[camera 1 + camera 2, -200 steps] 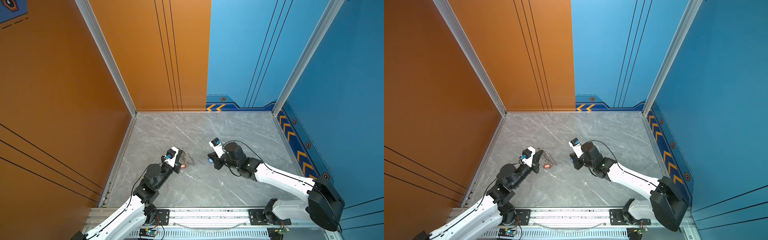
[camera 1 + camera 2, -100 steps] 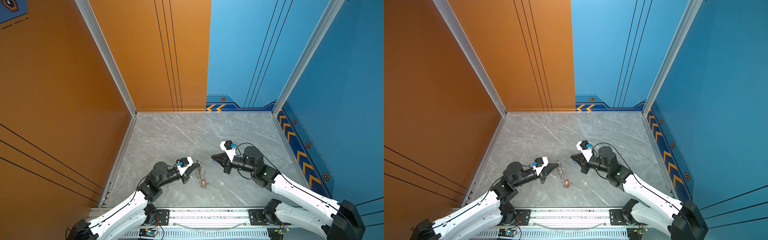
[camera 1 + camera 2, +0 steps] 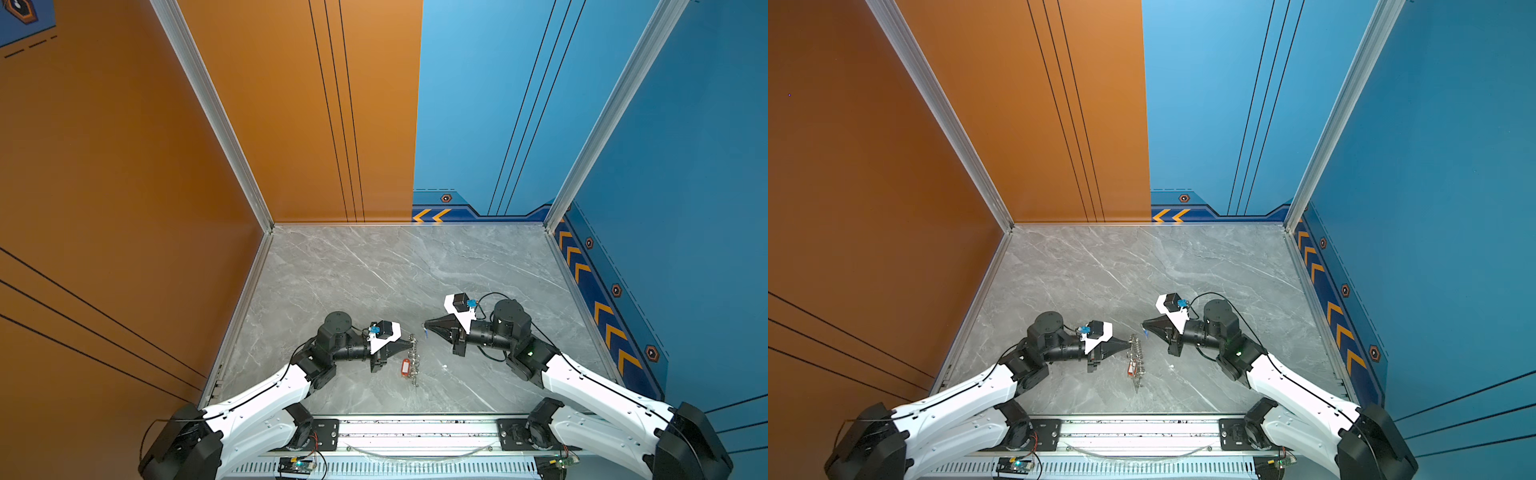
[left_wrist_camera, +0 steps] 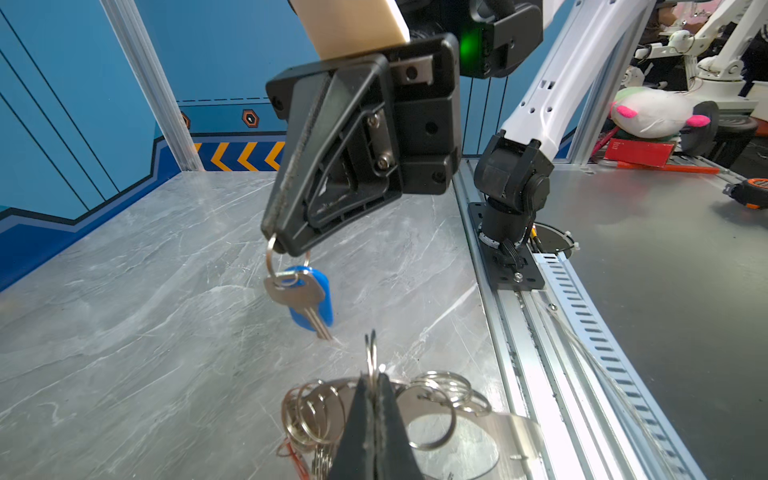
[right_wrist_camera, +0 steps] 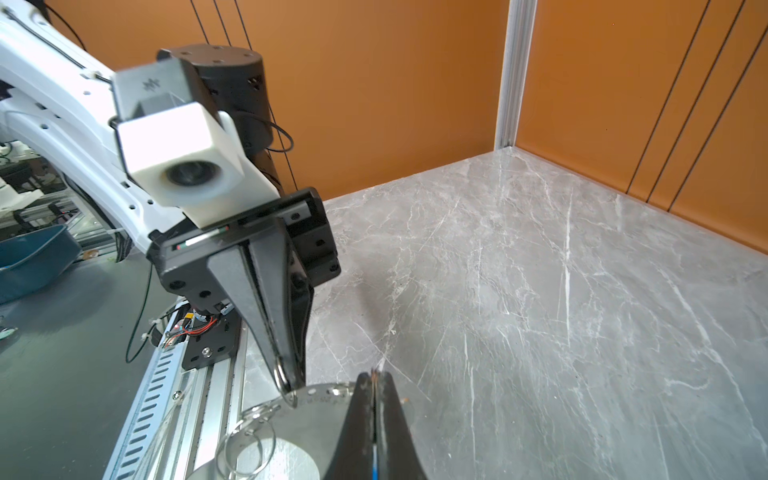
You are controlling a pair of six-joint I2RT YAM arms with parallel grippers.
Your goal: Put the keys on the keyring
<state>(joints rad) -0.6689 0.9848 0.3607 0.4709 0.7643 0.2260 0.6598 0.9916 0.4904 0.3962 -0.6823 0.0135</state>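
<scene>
My left gripper [image 3: 412, 341] [image 3: 1128, 344] [image 4: 372, 376] is shut on one split ring of the keyring [image 3: 412, 360] [image 3: 1136, 365] [image 4: 512, 427] [image 5: 309, 419]. That grey oval plate hangs edge-on below it, with a red tag [image 3: 405, 368] at its side. Facing it from the right, my right gripper [image 3: 426, 325] [image 3: 1143, 324] [image 5: 374, 375] [image 4: 279, 245] is shut on the small ring of a silver key with a blue tag [image 4: 311, 298] [image 3: 424, 331]. This key dangles a little above and beyond the keyring, apart from it. Other keys are not clearly seen.
The grey marble table [image 3: 374, 270] is walled by orange panels on the left and back and blue panels on the right. An aluminium rail [image 3: 415, 428] with both arm bases runs along the front edge. A small white speck [image 3: 444, 366] lies right of the keyring.
A second ago neither gripper squarely faced the other. They have since swung to face each other, the left bringing the keyring to the right, the right carrying the blue-tagged key. Over the last half second they closed in slightly.
</scene>
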